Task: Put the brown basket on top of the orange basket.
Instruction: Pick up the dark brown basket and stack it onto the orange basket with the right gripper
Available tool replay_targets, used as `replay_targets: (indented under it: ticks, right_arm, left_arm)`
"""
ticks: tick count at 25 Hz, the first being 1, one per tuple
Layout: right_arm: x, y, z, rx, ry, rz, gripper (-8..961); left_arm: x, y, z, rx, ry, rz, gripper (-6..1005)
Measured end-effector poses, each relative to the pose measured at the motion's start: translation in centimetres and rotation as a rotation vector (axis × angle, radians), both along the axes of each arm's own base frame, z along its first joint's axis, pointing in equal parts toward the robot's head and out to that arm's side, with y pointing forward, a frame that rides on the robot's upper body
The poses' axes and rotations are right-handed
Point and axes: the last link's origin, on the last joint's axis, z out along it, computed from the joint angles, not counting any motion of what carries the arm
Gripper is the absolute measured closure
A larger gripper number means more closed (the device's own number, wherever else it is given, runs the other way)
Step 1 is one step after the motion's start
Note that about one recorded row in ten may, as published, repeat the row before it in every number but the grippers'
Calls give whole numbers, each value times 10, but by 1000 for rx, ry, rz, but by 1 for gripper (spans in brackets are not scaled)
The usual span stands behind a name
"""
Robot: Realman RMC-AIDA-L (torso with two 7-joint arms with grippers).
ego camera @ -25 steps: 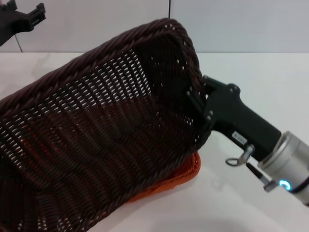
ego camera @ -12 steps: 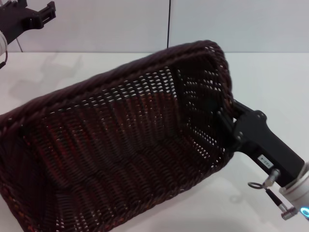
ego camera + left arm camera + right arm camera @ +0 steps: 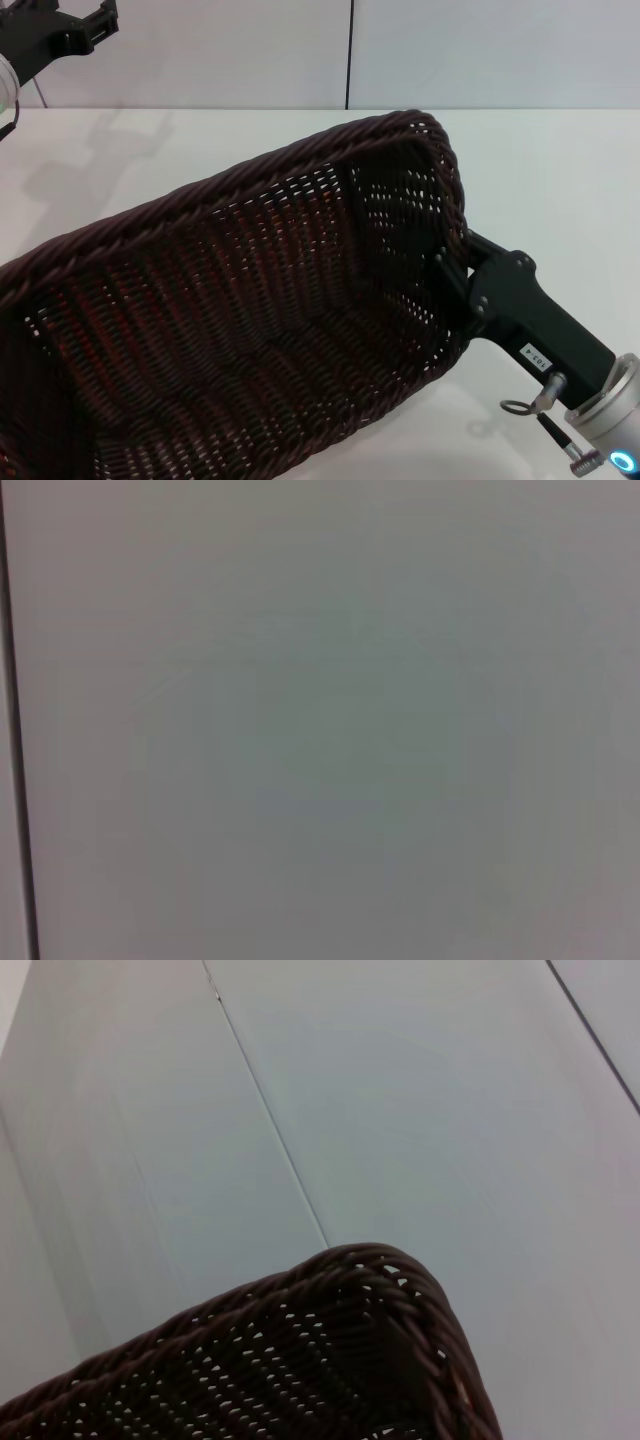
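1. The brown basket [image 3: 250, 320] is gripped at its short end wall by the right gripper [image 3: 455, 275], whose jaws are clamped over the wicker just below the braided rim.
2. From that gripper the basket stretches away toward the robot's left, its long axis running on a slant; the held end is raised and the far end hangs lower, so the basket is tilted and its open mouth faces the head camera.
3. The orange basket cannot be picked out in any view; it is judged to lie beneath the brown one, hidden by it, and only faint reddish glints show through the openwork.
4. The coming move is judged to turn on levelling the long axis before the basket is lowered straight down from the gripper.
5. The left gripper [image 3: 75, 30] is parked well away, raised toward the wall [image 3: 320, 720]; its fingers are open.
6. On the white table [image 3: 560, 170] around the basket, nothing is seen in the way.
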Motion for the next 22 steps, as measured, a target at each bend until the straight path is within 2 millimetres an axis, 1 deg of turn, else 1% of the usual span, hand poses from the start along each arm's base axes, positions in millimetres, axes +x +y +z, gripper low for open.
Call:
replay_targets:
  ticks: [15,22]
  right_arm:
    - [17,-7,-7,-34,-23,-53,808]
    - [24,-7,-7,-33,-32,-77,810]
  left_arm:
    - [1,0,-1,-3,3,-3,202]
    - [4,1,-2,-9,8,-11,202]
